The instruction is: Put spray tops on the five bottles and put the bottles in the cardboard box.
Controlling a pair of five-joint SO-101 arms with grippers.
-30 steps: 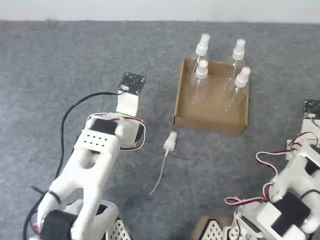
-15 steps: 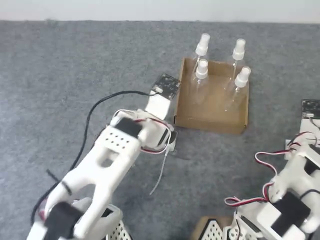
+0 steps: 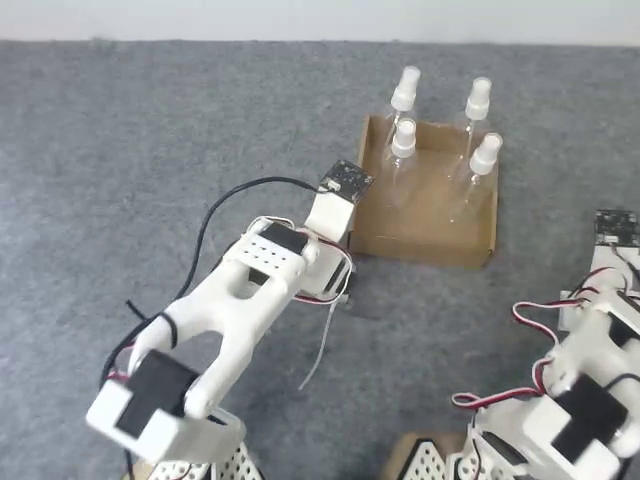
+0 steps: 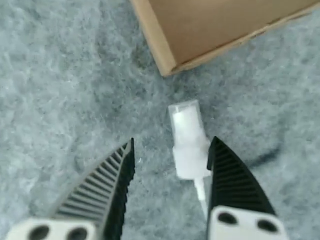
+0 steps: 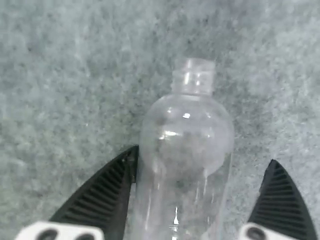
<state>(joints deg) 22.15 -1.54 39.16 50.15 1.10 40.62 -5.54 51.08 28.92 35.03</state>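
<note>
A white spray top [image 4: 187, 140] with a thin tube [image 3: 320, 350] lies on the grey carpet beside the front left corner of the cardboard box [image 3: 420, 243]. My left gripper [image 4: 172, 145] hangs open over it, one finger on each side of the top. Several capped clear bottles [image 3: 400, 165] stand in the box. An uncapped clear bottle [image 5: 185, 150] lies on the carpet between the fingers of my open right gripper [image 5: 202, 157]; one finger is against its side and the other stands apart.
The left arm [image 3: 260, 290] stretches from the near left towards the box corner [image 4: 162, 55]. The right arm [image 3: 600, 340] stands at the near right edge, right of the box. Bare carpet lies left of and behind the box.
The left arm has swung right and forward from the open carpet to over the spray top by the box corner. The right arm has shifted slightly.
</note>
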